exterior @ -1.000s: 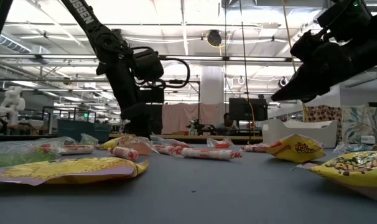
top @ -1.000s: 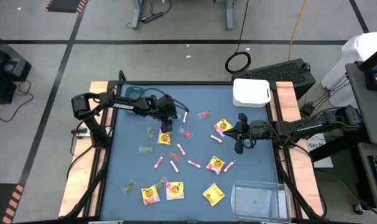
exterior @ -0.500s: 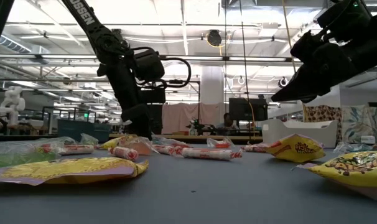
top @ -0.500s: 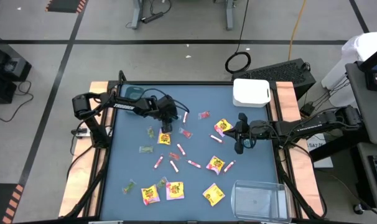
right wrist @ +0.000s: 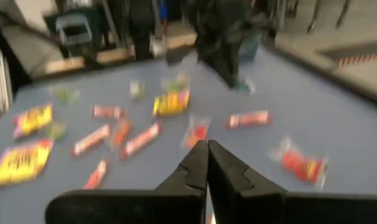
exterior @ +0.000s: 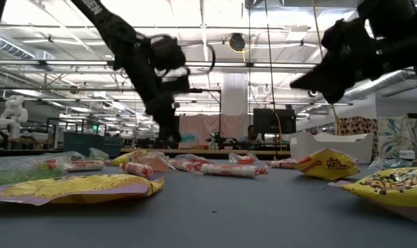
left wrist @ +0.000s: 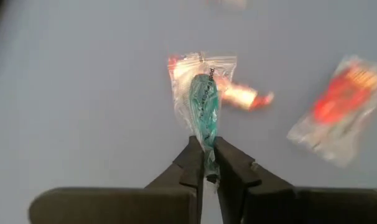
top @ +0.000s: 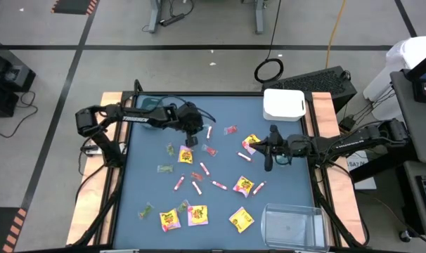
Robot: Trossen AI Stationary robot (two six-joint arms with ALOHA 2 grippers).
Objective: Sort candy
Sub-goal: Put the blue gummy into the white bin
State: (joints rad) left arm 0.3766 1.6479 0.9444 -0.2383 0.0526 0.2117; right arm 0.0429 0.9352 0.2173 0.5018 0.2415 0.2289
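Candy lies scattered over the blue table: yellow packets point(top: 186, 156) point(top: 243, 185), pink-white sticks point(top: 204, 169) and small clear-wrapped pieces point(top: 210, 150). My left gripper point(top: 194, 135) hangs above the table's far left part, shut on a green clear-wrapped candy point(left wrist: 203, 106); the low view also shows the left gripper point(exterior: 171, 135). My right gripper point(top: 268, 164) hovers shut and empty over the right side, near a yellow packet point(top: 252, 142); the right gripper point(right wrist: 207, 147) looks across the candy. My left gripper pinches the green candy by the near end of its wrapper point(left wrist: 206, 142) between its two fingertips. The fingers slant down from the table's left. The candy sticks out beyond them in line with the fingers, lifted clear of the table.
A white bin point(top: 284, 104) stands at the far right corner, a clear bin point(top: 292, 225) at the near right corner, and a teal bin point(top: 150, 104) at the far left under my left arm. Red wrapped pieces point(left wrist: 338, 112) lie below the held candy.
My left gripper has shut on the green candy and risen, lifting it clear of the table. My right gripper has tipped its fingers upward a little and stayed shut.
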